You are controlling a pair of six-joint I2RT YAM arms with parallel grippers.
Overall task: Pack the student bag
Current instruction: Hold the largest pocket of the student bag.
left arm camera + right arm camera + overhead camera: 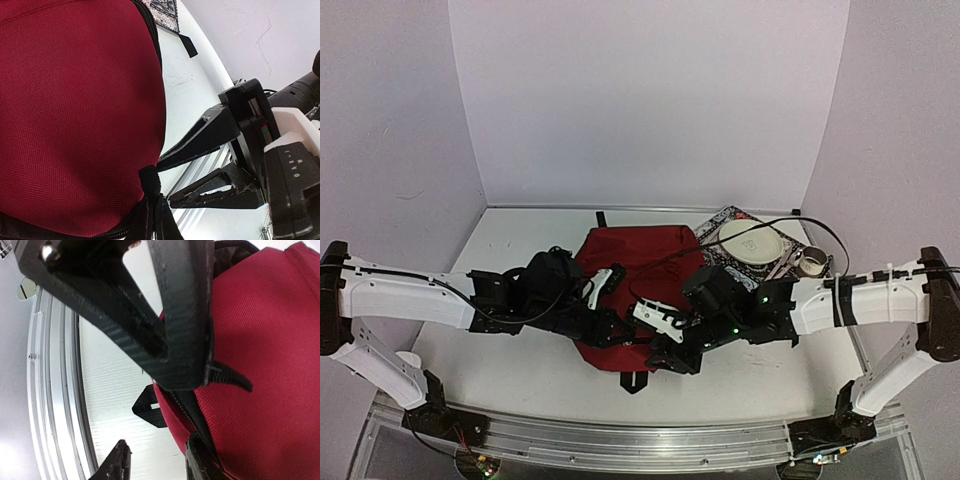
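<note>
Wore white shells on the long links of the left arm (405, 297) and right arm (865, 300), black at joints, wrists and bases (425, 415). Carried thin black cables (440, 284) along the shells. Showed small green lights (760, 297) near the right wrist. Ended, at the right gripper (165, 182), in tapered black fingers (200, 142) with rough, toothed inner edges.

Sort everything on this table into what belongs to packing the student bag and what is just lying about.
In the job: student bag; left gripper, shut on its black tab; right gripper, open at its edge.
Lying about, perhaps to be packed later: patterned placemat; white plate on it; small cup.
</note>
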